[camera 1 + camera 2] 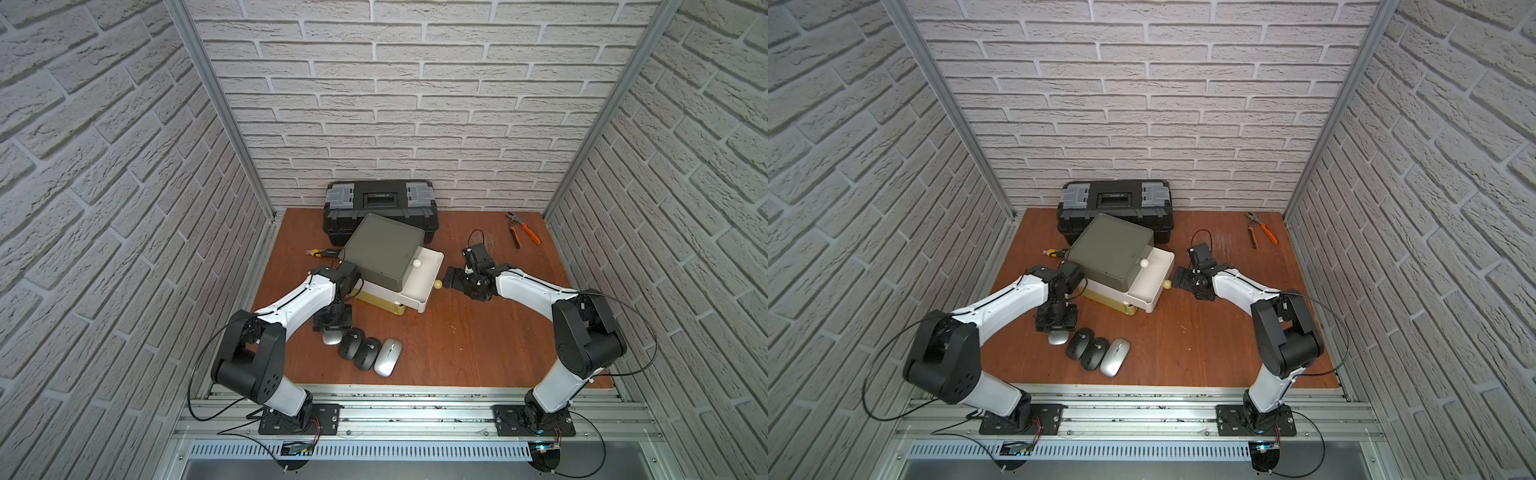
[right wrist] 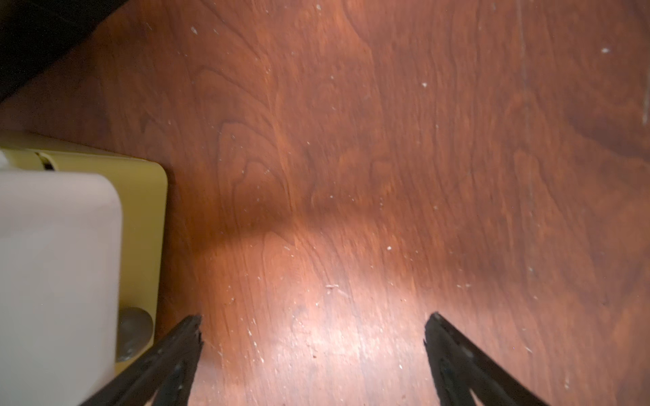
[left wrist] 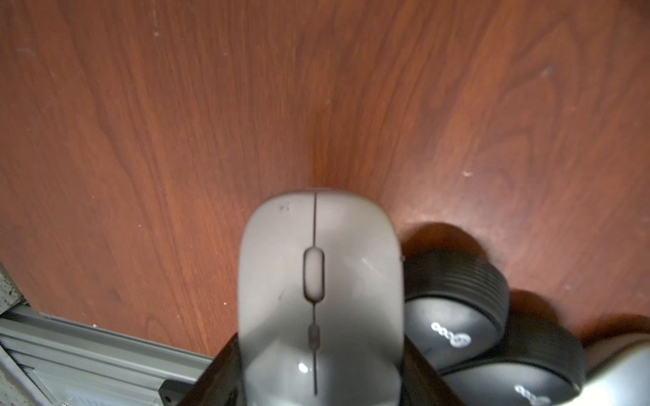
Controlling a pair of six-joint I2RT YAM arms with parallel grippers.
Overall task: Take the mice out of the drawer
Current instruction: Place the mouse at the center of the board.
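In a top view, the left gripper (image 1: 331, 328) points down over a silver mouse (image 1: 332, 338), which pokes out beneath it on the wooden table (image 1: 457, 345). To its right lie a black mouse (image 1: 351, 343), another black mouse (image 1: 368, 354) and a second silver mouse (image 1: 387, 357), packed side by side. Behind them a white drawer (image 1: 422, 282) stands pulled out of the grey-topped drawer unit (image 1: 380, 251), and the right gripper (image 1: 448, 279) sits just beside a yellow knob (image 1: 437, 284) at the drawer's front.

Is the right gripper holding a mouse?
No; the right gripper stands wide open over the wooden table, with nothing in it.
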